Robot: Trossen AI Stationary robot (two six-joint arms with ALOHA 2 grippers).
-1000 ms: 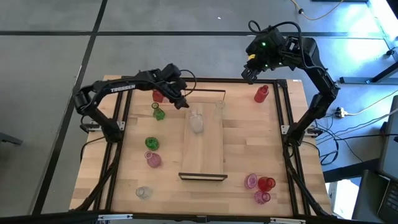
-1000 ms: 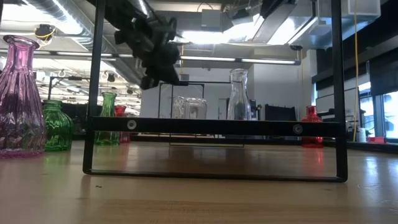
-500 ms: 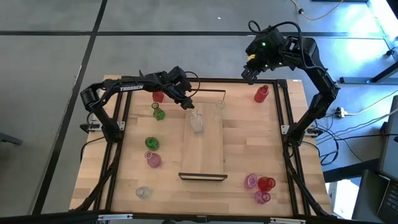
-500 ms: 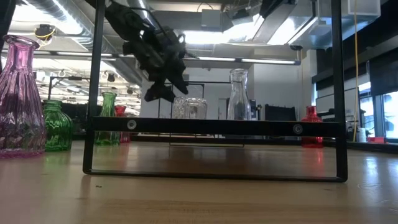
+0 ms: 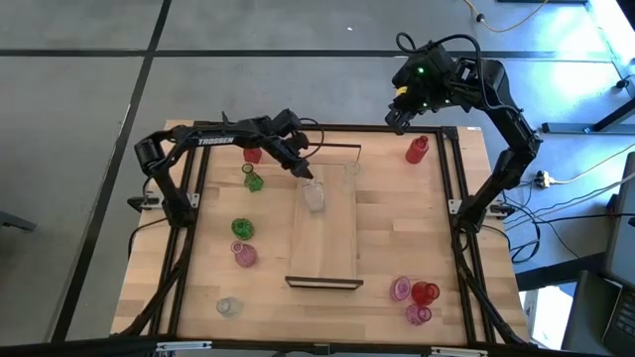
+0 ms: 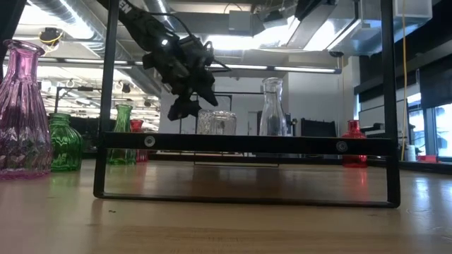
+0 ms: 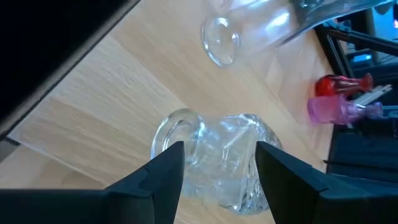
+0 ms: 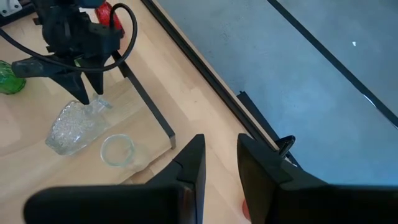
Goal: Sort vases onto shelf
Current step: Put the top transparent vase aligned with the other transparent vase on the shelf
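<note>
From above, the long wooden shelf (image 5: 324,230) lay in the middle of the worktop (image 5: 397,238). A clear vase (image 5: 315,195) sat near its far end, and a second clear vase (image 5: 349,171) stood just beside it, closer to the far frame. The left gripper (image 5: 305,172) hung right over the top of the first clear vase. Its fingers were spread apart and held nothing. A small red vase (image 5: 252,154), two green vases (image 5: 253,179) and a pink vase (image 5: 244,255) stood on the left side of the worktop. One red bottle (image 5: 417,149) stood at the far right. The right gripper (image 5: 395,116) waited up high past the far edge of the worktop.

From the low view, the left gripper (image 6: 182,107) pointed down beside the clear vase (image 6: 216,122). A taller clear bottle (image 6: 272,107) stood to the right of it. A big pink vase (image 6: 21,113) was close to the camera on the left.

In the left wrist view, the two dark fingers (image 7: 163,174) were open, one on each side of the clear bumpy vase (image 7: 217,158), and I could not tell if they touched it.

In the right wrist view, that arm's own fingers (image 8: 189,163) had a narrow gap between them and nothing was in it. Farther off, the left gripper (image 8: 87,93) pointed at the neck of the clear vase (image 8: 74,127).
</note>
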